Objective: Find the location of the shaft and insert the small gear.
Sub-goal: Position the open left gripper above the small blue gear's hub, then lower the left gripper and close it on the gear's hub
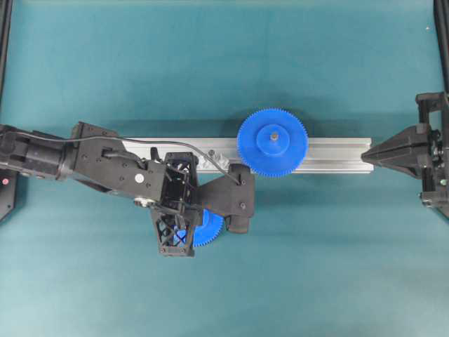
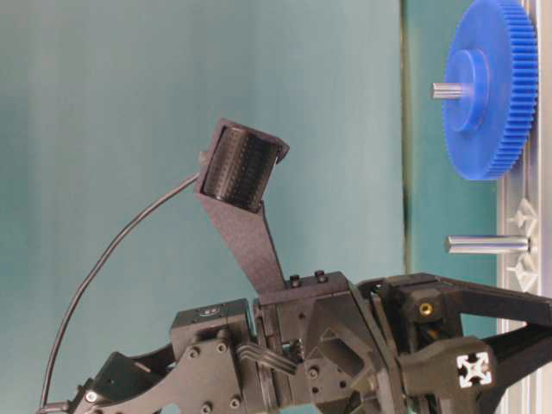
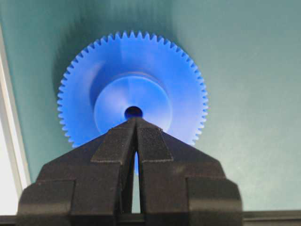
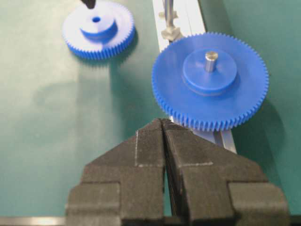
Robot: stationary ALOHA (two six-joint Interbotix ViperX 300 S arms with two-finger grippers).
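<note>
Small gear (image 3: 134,89) lies flat on the green surface (image 1: 224,63), hub up, on the near side of the aluminium rail (image 1: 337,154) and just beside it. My left gripper (image 3: 136,123) hangs directly over it, fingers pressed together with nothing between them, tips at the edge of the hub near the centre hole. Whether the tips touch the hub I cannot tell from the wrist view.

Handling judgement: moulded plastic, so light and stiff; it should not deform under a pinch. The faces look smooth and probably slippery, and the teeth are fine. The disc lies flush on the surface, so a rim grasp gives little purchase. The raised round hub is the better hold: fingers opened to straddle it, then closed on its wall. That also keeps the bore visible for lining up. A light part can slide on the surface if nudged off-centre.

Shaft (image 2: 487,245) stands as a thin silvery pin on the rail, between my left arm and the large gear (image 1: 272,142). It looks rigid and slender; the bore fit is likely snug, so the gear must stay level.

Right gripper (image 4: 163,123) is parked at the far rail end, fingers closed, empty.

Count:
- blue gears: two (one small, one large, the large already seated on its own pin)
- free shafts: one
- rails: one
- grippers: two
</note>
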